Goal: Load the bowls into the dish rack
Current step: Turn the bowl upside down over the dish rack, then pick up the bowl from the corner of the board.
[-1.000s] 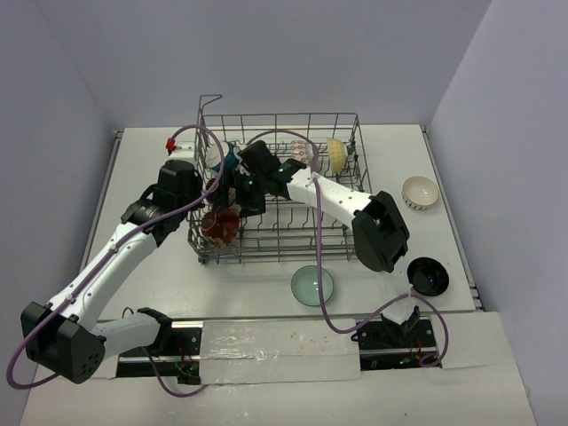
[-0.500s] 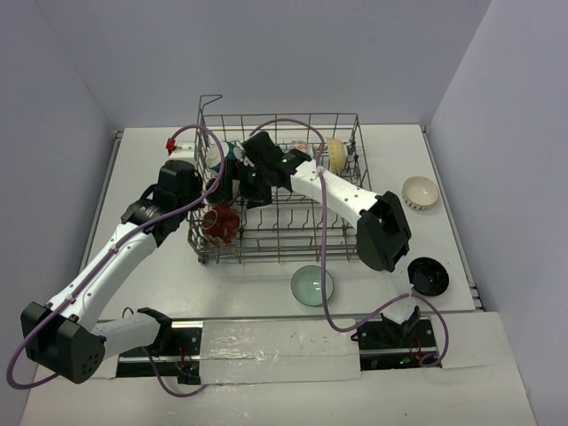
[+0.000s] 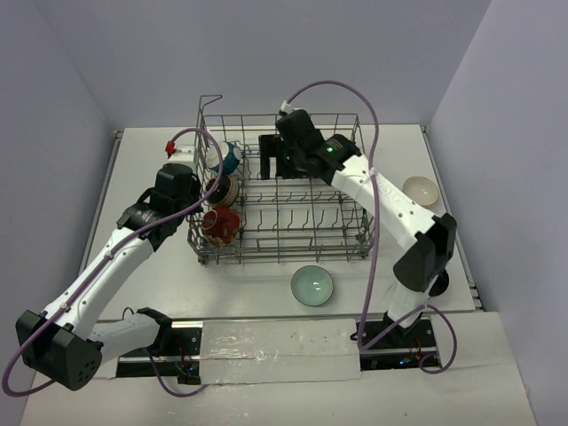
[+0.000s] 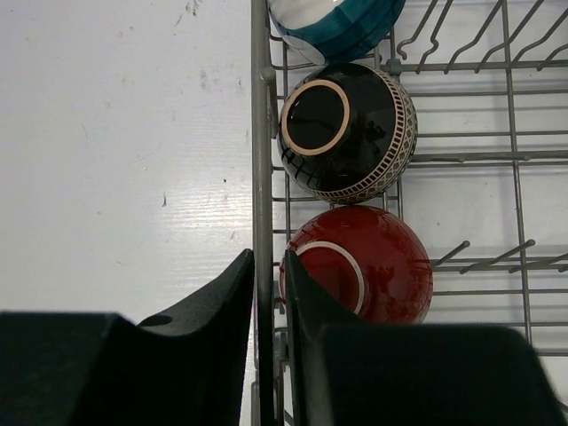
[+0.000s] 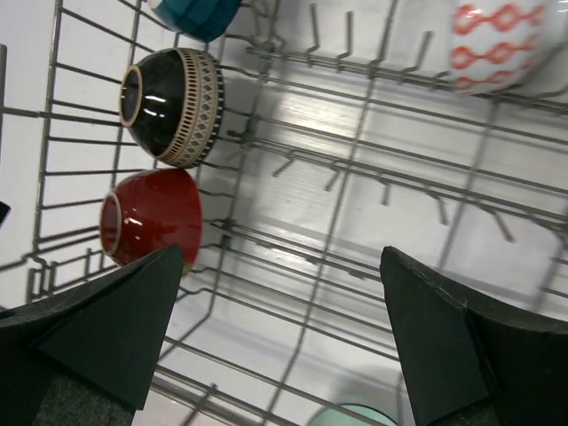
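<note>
From above, the dish rack (image 3: 302, 222) sits in the middle of the white counter (image 3: 133, 153). Three bowls stand on edge along its left end: a blue bowl (image 3: 231, 160) farthest back, a black patterned bowl (image 3: 222, 189) in the middle and a red bowl (image 3: 220, 224) nearest. The left arm (image 3: 115, 257) reaches up to that left wall, and the right arm (image 3: 390, 200) arches over the far half of the rack. Outside the rack, a pale green bowl (image 3: 312, 284) lies just in front of the near wall, and a cream bowl (image 3: 421, 190) sits well off to the right.

In the left wrist view, the left claw (image 4: 268, 297) is narrow, one finger on each side of the rack's upright side wire, and holds no bowl. Its inner finger is just beside the red bowl; I cannot tell whether they touch.

In the right wrist view, the right claw (image 5: 275, 328) is spread wide and empty above the rack's tines. A red-patterned bowl (image 5: 497, 44) sits in the rack at upper right
</note>
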